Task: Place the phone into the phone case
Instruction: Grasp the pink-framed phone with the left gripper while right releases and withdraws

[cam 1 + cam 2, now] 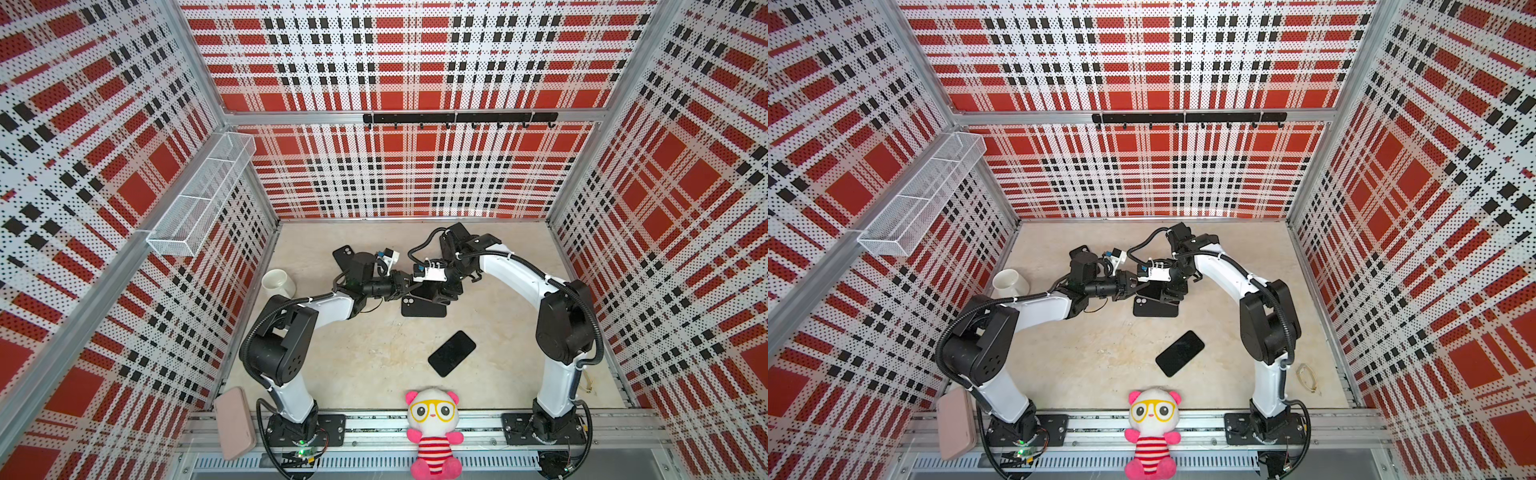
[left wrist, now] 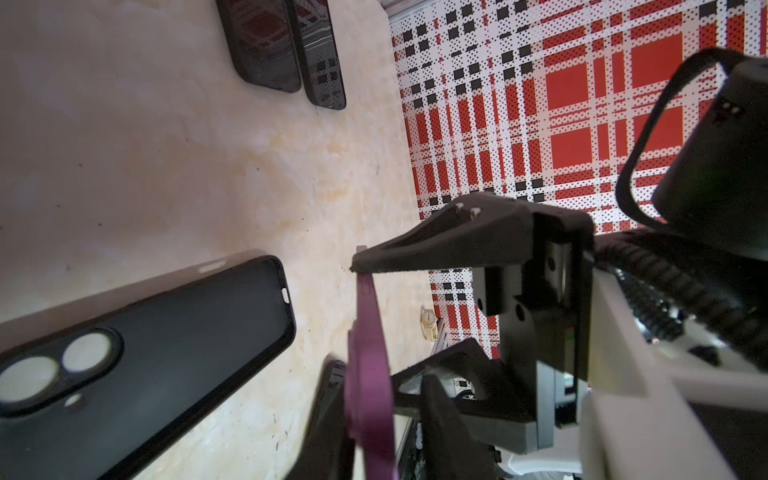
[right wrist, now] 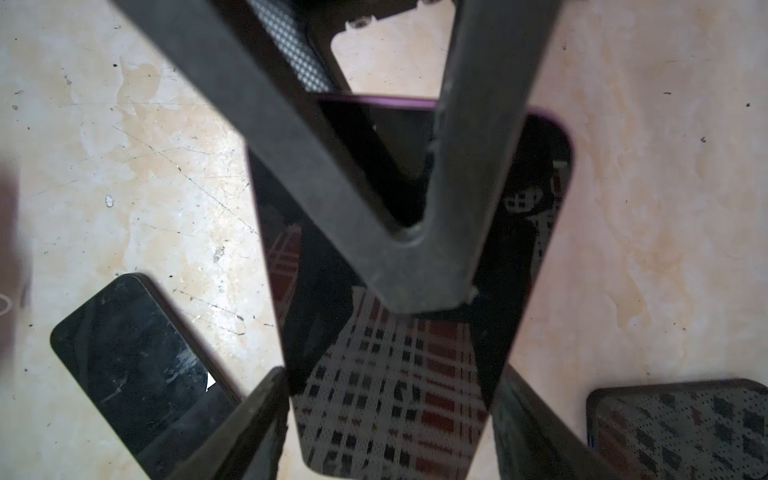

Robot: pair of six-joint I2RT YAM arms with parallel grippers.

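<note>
Where the two arms meet in both top views, the left pincer (image 1: 400,287) and the right pincer (image 1: 434,293) stand tip to tip just above a matte black soft phone case (image 1: 426,311) with two round camera holes, lying flat on the mottled beige desk (image 1: 353,357). From the left wrist, a purple-rimmed black-glass phone (image 2: 370,374) shows edge-on, held up just beside the case's end away from the holes, not touching it. The left pincer's fingers (image 2: 436,245) stand a little apart with the upper tip against the phone's end, and I cannot tell whether they bite on it. From the right wrist, the right pincer is clamped across the phone's width, one finger flat on each long side, while a dark finger of the left pincer crosses in front of the screen. The step in hand looks like a hand-over or steadying of the phone over the case, insertion not yet begun. Next, the phone likely needs turning flat, its lens end matched to the holes, then pressing in while the loose case is kept from sliding.
</note>
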